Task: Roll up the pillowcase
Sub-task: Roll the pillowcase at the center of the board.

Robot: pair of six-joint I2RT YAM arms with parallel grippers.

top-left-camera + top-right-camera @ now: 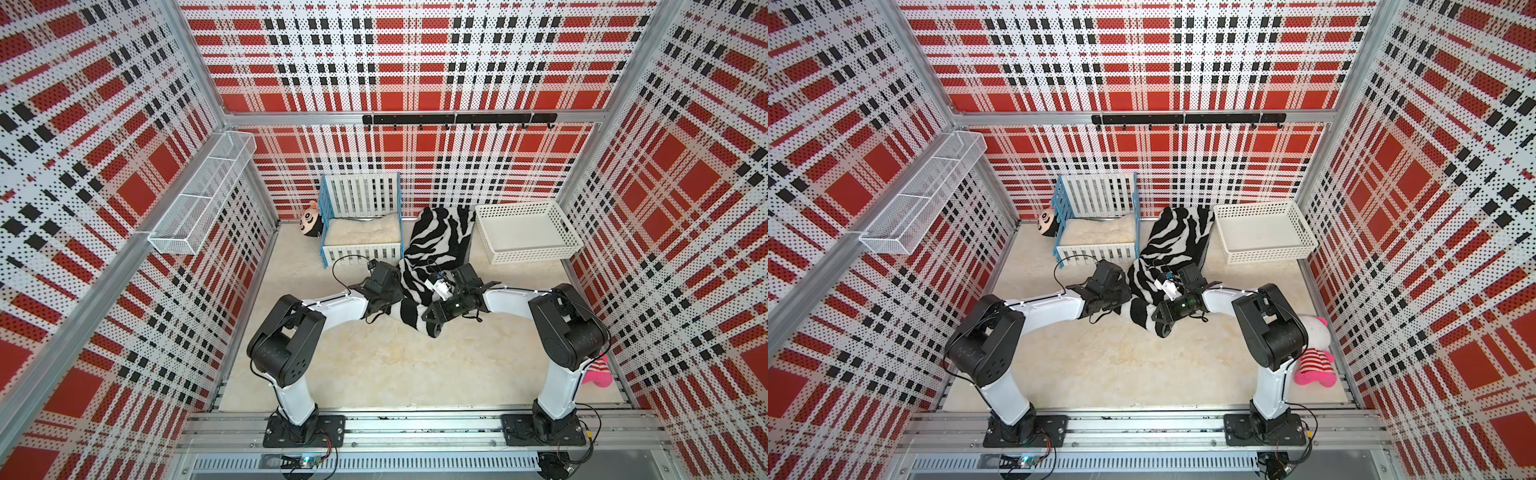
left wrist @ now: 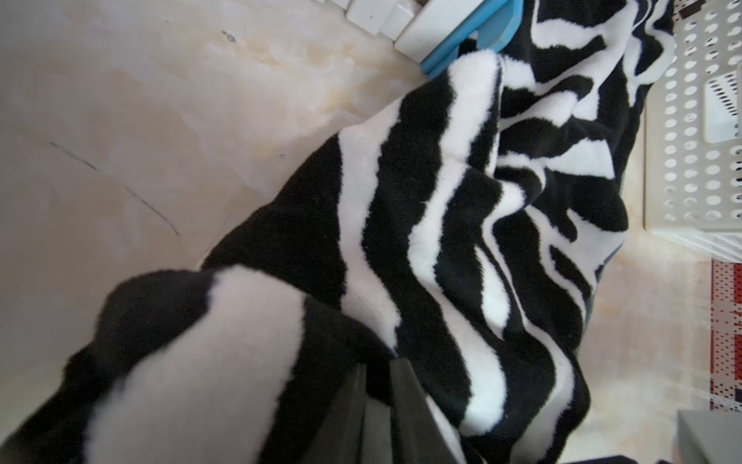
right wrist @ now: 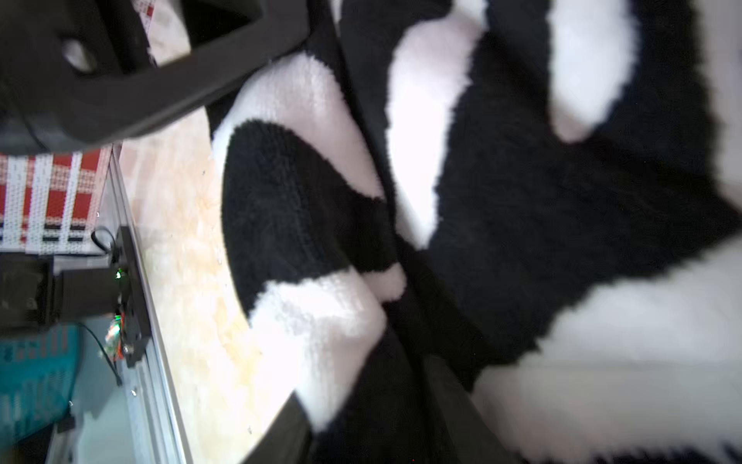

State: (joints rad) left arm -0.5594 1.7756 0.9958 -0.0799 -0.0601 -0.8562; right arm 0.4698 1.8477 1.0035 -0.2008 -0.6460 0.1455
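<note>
The pillowcase, zebra stripes up, lies bunched in a long strip from the back wall toward the middle of the floor. Its near end is folded over into a thick roll. My left gripper sits at the strip's left edge, its fingers nearly together, pinching a fold of the cloth. My right gripper is at the rolled near end. Its jaws stand apart around a thick fold, and the view is blurred.
A white and blue crib holding a cream cushion stands left of the cloth, with a doll head beside it. A white basket sits to the right. A pink striped plush toy lies behind the right arm.
</note>
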